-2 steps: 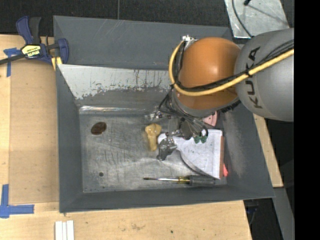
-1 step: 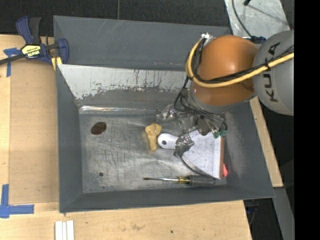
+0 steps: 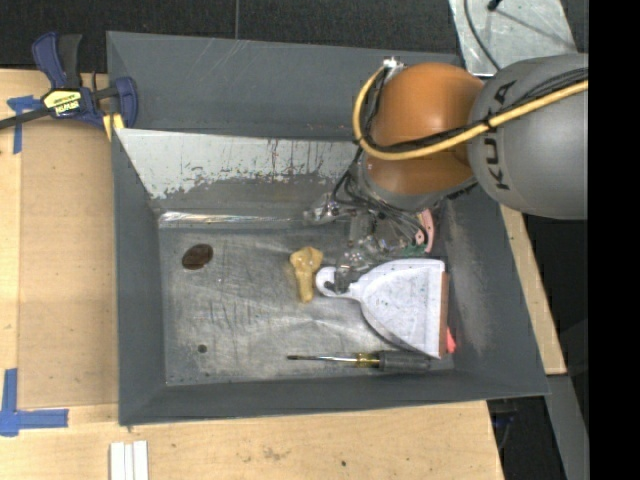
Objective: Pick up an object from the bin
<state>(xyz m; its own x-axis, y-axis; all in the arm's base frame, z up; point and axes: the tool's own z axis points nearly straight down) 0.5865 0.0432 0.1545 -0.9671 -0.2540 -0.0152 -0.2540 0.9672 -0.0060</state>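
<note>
My gripper (image 3: 358, 240) hangs below the orange cover in the right half of the bin, just above the narrow end of a white, fan-shaped scoop (image 3: 405, 306). The scoop lies flat, with a red edge on its right side and a white ring handle (image 3: 328, 285) at its left tip. A tan, knobbly lump (image 3: 306, 270) rests directly left of that handle, close to the gripper's lower end. Whether the gripper touches the scoop's handle is hidden by its own metal parts.
A thin screwdriver (image 3: 362, 360) with a dark handle lies along the front wall, below the scoop. A small brown oval (image 3: 197, 257) sits alone at the left. Something pink and green (image 3: 428, 230) peeks out behind the gripper by the right wall.
</note>
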